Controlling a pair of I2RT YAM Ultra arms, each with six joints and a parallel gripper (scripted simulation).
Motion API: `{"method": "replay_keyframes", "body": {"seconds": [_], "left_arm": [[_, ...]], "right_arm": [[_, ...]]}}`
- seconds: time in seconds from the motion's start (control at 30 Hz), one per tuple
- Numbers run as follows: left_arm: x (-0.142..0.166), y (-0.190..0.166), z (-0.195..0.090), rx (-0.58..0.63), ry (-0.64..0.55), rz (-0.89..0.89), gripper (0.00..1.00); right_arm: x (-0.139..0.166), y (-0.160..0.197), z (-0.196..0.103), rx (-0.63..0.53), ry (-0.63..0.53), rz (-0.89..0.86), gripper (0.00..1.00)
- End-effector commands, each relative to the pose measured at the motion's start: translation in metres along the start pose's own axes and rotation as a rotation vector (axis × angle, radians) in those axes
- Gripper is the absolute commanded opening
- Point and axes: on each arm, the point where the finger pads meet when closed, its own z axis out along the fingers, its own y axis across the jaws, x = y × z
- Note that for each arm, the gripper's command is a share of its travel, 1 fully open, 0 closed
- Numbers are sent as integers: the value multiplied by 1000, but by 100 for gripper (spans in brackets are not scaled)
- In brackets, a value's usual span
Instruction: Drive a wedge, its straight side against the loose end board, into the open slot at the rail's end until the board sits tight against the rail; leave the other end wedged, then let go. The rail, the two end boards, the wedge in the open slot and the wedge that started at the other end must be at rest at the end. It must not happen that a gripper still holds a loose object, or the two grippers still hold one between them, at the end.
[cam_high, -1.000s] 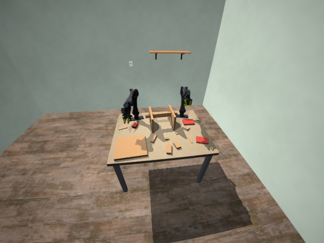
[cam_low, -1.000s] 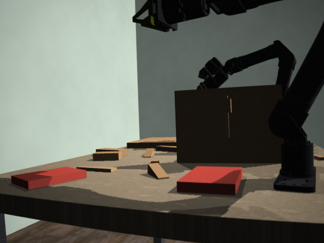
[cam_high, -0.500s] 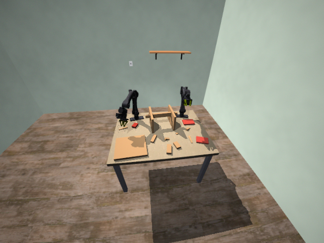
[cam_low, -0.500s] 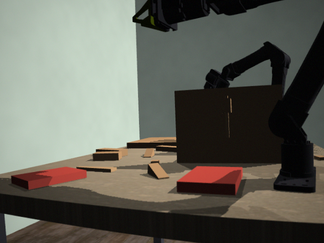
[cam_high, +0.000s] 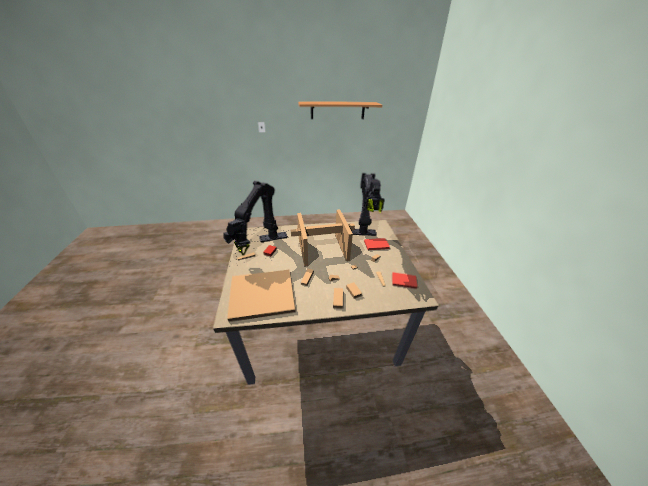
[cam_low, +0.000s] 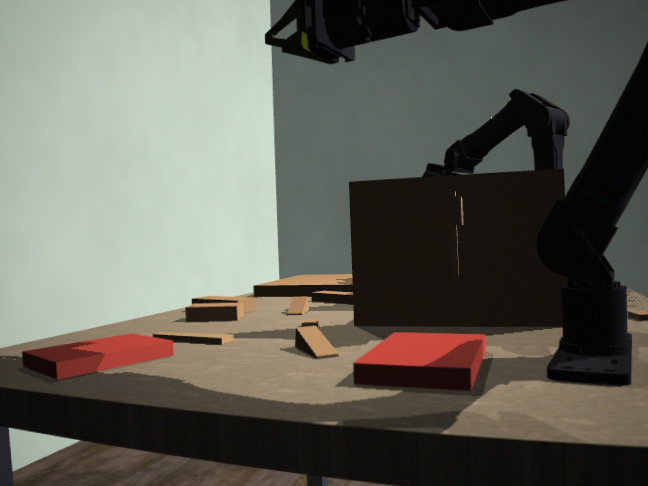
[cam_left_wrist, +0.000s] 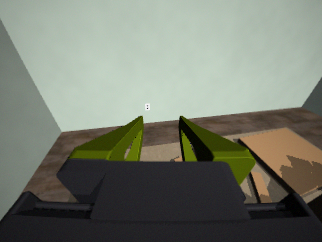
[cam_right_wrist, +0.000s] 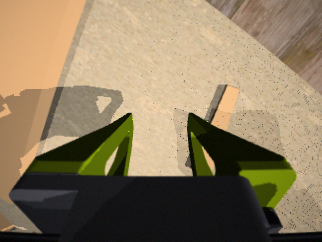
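Note:
The wooden frame stands at the back middle of the table: a rail between two upright end boards. I cannot tell which board is loose. Several wedges and wood pieces lie in front of it, for example a wedge and another wedge. My right gripper is low over the table, open and empty, beside a small wood strip. My left gripper is raised high, open and empty.
A large flat board lies at the front corner. Three red blocks lie on the table. In the exterior view the near end board hides the right gripper. A shelf hangs on the wall.

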Motion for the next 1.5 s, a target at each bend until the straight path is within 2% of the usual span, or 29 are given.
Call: {"method": "replay_keyframes", "body": {"seconds": [0.0,0.23,0.3,0.53,0.57,0.8,0.83,0.87,0.9,0.97,1.0,1.1,1.13,1.3,1.47], "left_arm": [[-22,-1,-1,0,-45,3,39],[-22,-1,-1,0,-45,3,39],[-22,-1,-1,0,-45,3,39],[-22,-1,-1,0,-45,3,39],[-22,-1,-1,0,-45,3,39],[-22,-1,-1,0,-45,3,39],[-22,-1,-1,0,-45,3,39],[-22,-1,-1,0,-45,3,39],[-22,-1,-1,0,-45,3,39],[-22,-1,-1,0,-45,3,39],[-22,-1,-1,0,-45,3,39],[-22,-1,-1,0,-45,3,39],[-22,-1,-1,0,-45,3,39],[-22,-1,-1,0,-45,3,39],[-22,-1,-1,0,-45,3,39]], "right_arm": [[-3,-11,-7,24,40,66,43],[23,-60,8,142,211,244,43],[26,-64,8,145,237,279,43],[16,-62,7,131,187,251,43],[23,-73,16,156,230,273,43],[20,-65,9,140,201,249,43],[55,-71,26,189,313,257,43],[31,-67,17,152,208,265,43],[14,-67,9,136,164,277,43],[15,-61,8,130,171,251,43],[22,-64,13,147,211,253,43],[27,-71,16,157,227,273,43],[39,-77,31,169,254,281,43],[33,-68,33,149,217,259,43],[38,-71,44,155,230,266,43]]}}
